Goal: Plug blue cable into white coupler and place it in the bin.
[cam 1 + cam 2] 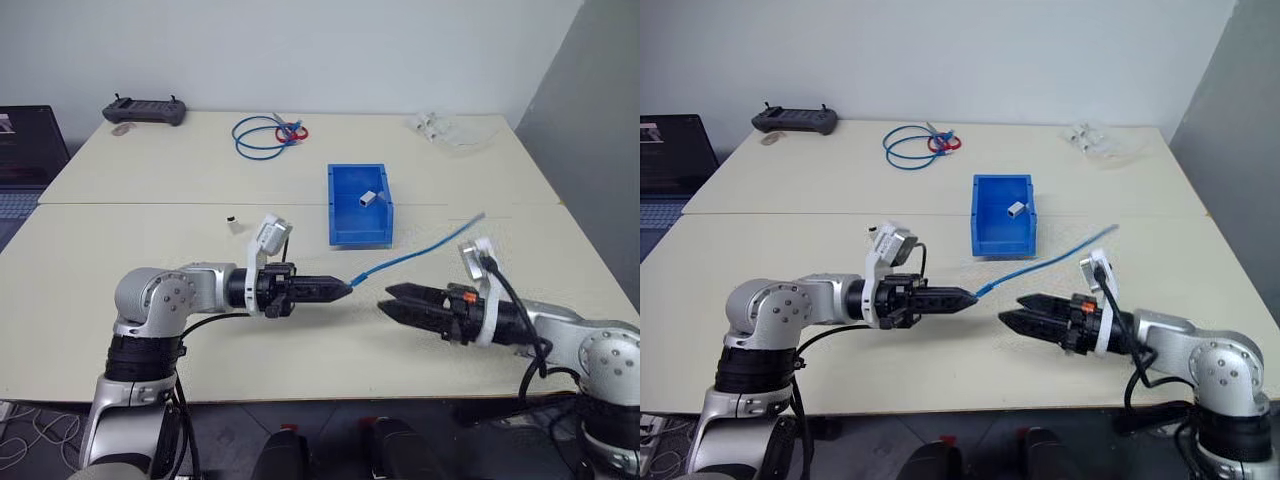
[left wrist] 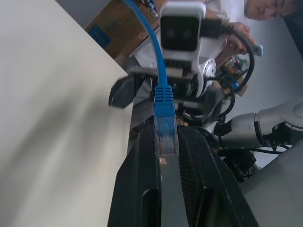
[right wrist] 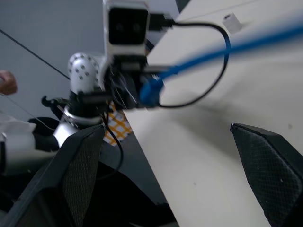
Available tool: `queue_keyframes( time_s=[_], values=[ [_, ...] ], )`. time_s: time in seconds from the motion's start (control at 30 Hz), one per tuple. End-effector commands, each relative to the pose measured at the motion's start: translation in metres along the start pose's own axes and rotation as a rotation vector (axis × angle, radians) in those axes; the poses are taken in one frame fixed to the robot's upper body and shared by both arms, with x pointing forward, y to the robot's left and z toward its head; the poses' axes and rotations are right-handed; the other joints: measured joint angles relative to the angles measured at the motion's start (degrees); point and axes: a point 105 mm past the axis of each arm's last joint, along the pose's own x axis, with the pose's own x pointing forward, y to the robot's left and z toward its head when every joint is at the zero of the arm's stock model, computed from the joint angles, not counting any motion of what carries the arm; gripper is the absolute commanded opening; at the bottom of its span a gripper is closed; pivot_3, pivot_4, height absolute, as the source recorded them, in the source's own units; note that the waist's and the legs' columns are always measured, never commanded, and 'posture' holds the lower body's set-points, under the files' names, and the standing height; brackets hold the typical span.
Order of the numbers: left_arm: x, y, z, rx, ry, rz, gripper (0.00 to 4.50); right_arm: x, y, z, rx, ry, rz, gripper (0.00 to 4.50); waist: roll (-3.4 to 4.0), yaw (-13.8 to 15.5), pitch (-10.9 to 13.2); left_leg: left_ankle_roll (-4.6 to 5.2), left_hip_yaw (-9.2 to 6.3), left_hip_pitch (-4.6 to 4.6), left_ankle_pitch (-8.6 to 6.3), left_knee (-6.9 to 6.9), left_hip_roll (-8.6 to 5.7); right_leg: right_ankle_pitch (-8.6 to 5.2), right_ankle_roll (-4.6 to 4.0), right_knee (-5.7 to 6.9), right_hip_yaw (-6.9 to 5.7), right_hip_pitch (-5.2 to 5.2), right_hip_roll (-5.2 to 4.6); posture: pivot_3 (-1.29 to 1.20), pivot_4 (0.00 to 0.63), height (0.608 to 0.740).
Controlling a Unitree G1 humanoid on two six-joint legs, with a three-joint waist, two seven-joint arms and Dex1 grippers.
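Above the near edge of the cream table (image 1: 150,340), the left gripper (image 1: 343,289) is clamped shut on the plug end of the blue cable (image 1: 420,252), holding it level and pointed across at the right gripper (image 1: 387,302). The right gripper faces it with fingers spread wide and nothing between them, just beside the plug but apart from it. From the left claw the light-blue strand runs out toward the table's right edge, its far end hanging free in the air.

Another white piece (image 1: 369,198) lies inside the bin (image 1: 345,232), the blue tray standing near the middle of the table, well apart from both grippers. The white coupler (image 1: 232,222) sits on the table left of the bin, while a coiled darker blue cable (image 1: 262,135) with red-handled scissors by it, a black controller (image 1: 145,110) and some clear plastic packaging (image 1: 450,130) line the far edge.

By this showing the task is at an early stage: the cable is in hand, but the coupler is not yet picked up, nothing is plugged in, and the joined pair has yet to go into the bin.

The left wrist view shows the clear plug (image 2: 165,137) pinched between the black fingers (image 2: 137,189), though its tip is hard to make out. The coupler's socket cannot be made out.
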Motion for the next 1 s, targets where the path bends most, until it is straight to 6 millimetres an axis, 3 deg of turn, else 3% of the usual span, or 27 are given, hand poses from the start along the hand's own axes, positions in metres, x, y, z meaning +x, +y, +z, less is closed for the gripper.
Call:
queue_keyframes(
  time_s=[0.03,0.57,1.0],
  values=[
    [0.003,-0.011,0.002,0.048,-0.005,-0.018,0.23,0.004,0.014,0.008,0.044,-0.021,0.070,4.50,0.00,0.1,0.0,0.00,0.01,-0.01,0.00,0.00,-0.01,0.00,0.00,0.00,0.00,0.00,0.00,0.00,0.150,0.740],
    [0.011,-0.014,0.003,0.068,-0.027,-0.045,0.23,0.027,0.020,0.006,0.058,0.056,0.109,4.50,0.00,0.6,0.0,0.00,0.11,-0.12,0.00,0.02,-0.08,0.05,0.09,-0.10,0.07,-0.07,-0.05,0.00,0.150,0.740],
    [0.011,-0.012,0.005,0.080,-0.043,-0.039,0.23,0.028,0.014,0.010,0.081,0.037,0.089,1.79,-0.01,0.6,0.0,0.00,0.13,-0.34,0.00,0.02,-0.08,0.05,0.09,-0.06,0.09,-0.31,-0.05,0.00,0.150,0.740]
  ],
)
